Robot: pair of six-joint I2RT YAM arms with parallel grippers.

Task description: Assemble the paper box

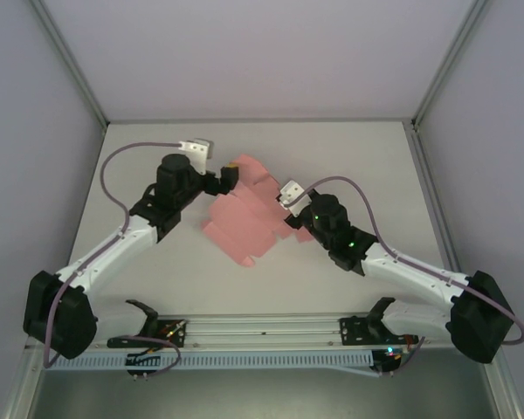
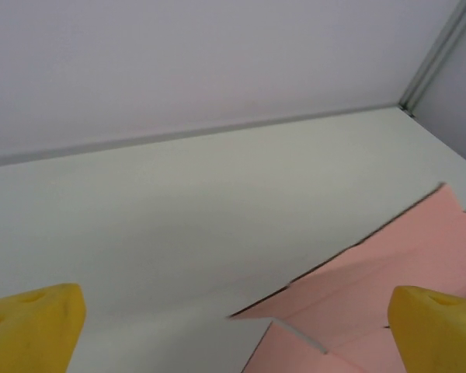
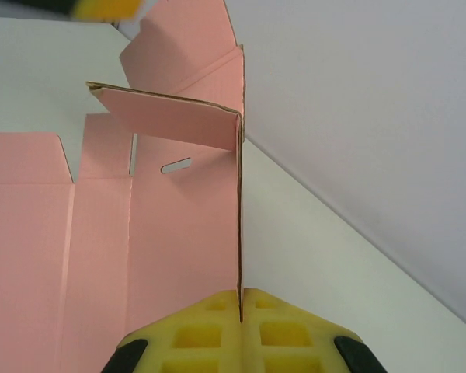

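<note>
R tool (image 3: 239, 301) pinched on paper box (image 3: 101, 233) side panel, upright — L tool (image 1: 230, 172) wide open at its far corner.

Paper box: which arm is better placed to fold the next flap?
Probably left. The left gripper is open and free at the far edge of the paper box; the right gripper is shut on its upright panel.

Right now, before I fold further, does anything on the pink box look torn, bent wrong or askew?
Nothing stands out. The paper box lies mostly flat, no tears visible. One side panel stands upright, pinched in the shut right gripper, its end flap folded inward. The left gripper is open by the far corner, holding nothing.
</note>
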